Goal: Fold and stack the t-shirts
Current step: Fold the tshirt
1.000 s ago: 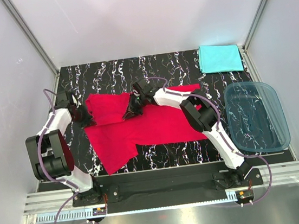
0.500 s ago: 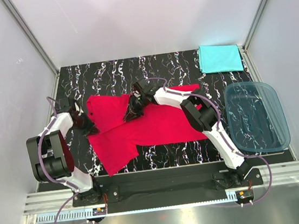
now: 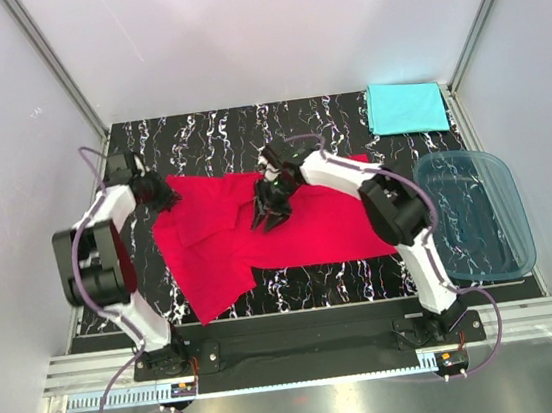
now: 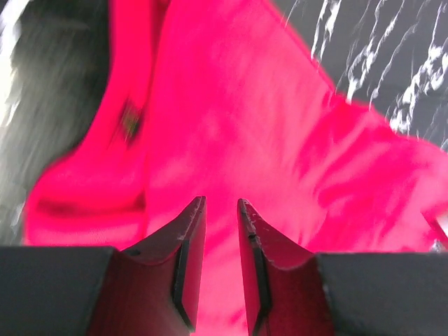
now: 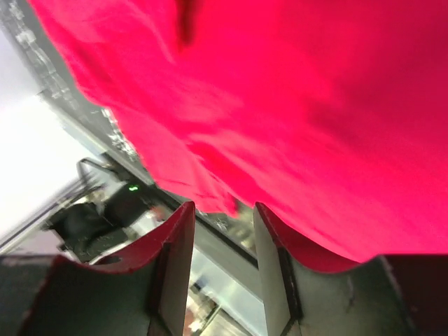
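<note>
Fingers (image 4: 187,246) parted over red t-shirt (image 3: 329,226)

Overhead view of whole table (image 3: 207,134); both wrist views close over red shirt (image 3: 309,233).

Bright plain red t-shirt (image 3: 300,234); plain turquoise-cyan t-shirt (image 3: 406,108); black surface (image 3: 207,134) with white marbled veining; translucent blue tub (image 3: 479,217).
</note>
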Controlling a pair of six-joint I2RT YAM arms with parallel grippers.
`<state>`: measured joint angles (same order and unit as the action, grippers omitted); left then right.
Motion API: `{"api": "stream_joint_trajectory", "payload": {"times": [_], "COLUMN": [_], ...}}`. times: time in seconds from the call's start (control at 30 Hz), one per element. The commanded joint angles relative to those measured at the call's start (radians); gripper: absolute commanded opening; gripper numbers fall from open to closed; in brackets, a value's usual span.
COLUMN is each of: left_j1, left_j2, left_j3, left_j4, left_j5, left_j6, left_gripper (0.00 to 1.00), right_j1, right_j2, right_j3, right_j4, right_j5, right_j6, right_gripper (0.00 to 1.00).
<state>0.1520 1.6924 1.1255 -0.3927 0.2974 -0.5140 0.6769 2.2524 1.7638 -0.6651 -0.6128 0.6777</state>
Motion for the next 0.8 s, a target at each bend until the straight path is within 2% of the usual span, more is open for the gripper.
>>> {"api": "stream_joint_trajectory", "payload": {"times": [0.0,0.13,0.33,0.57,0.63,0.77], "left_j1": [-0.043,-0.049,-0.029,0.011,0.011,0.009], "left_j2": [0.137,0.259,0.403,0.575,0.582,0.515], "left_j3": [0.108,0.198,0.365,0.601,0.623,0.558], "left_j4": [0.057,-0.027,-0.123,-0.204,-0.21,-0.178], "left_j5": [-0.017,-0.075,-0.168,-0.107,-0.081,-0.08], "left_j6": [-0.011,-0.047,-0.054,-0.044,-0.034,-0.031], "left_gripper": [0.29,0.29,0.3,0.3,0.3,0.3], "right_j1": [-0.08,-0.242,-0.378,-0.47,-0.482,-0.497], "right_j2": [-0.169,-0.215,-0.231,-0.194,-0.188,-0.159], "right_j3": [-0.043,-0.05,-0.059,-0.102,-0.104,-0.057], "right_j4": [-0.12,-0.174,-0.146,-0.117,-0.103,-0.088], "right_j5": [0.18,0.336,0.473,0.553,0.561,0.596], "right_j6": [-0.158,-0.231,-0.282,-0.317,-0.328,-0.334], "right_gripper": [0.47,0.47,0.47,0.47,0.46,0.43]}}
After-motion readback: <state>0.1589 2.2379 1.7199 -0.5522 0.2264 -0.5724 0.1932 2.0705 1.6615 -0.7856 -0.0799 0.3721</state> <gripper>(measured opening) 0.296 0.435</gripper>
